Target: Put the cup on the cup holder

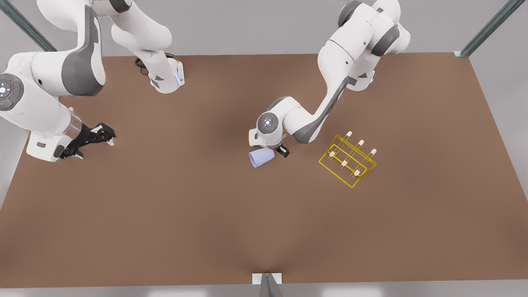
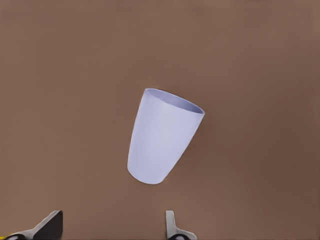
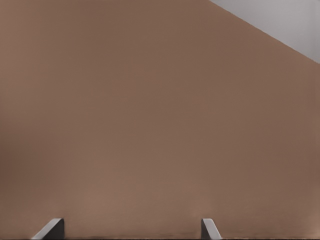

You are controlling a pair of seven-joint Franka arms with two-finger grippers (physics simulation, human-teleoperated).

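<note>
Left gripper bent low mid-table, elbow folded, wrist pointing down, hanging right above the cup, fingers spread wide with nothing in them. Cup lying on its side near table center, rim toward 7 o'clock in the front view. Holder just off at 3 o'clock from the cup, well apart. Right gripper parked out at 9 o'clock, also wide open, waiting.
</note>
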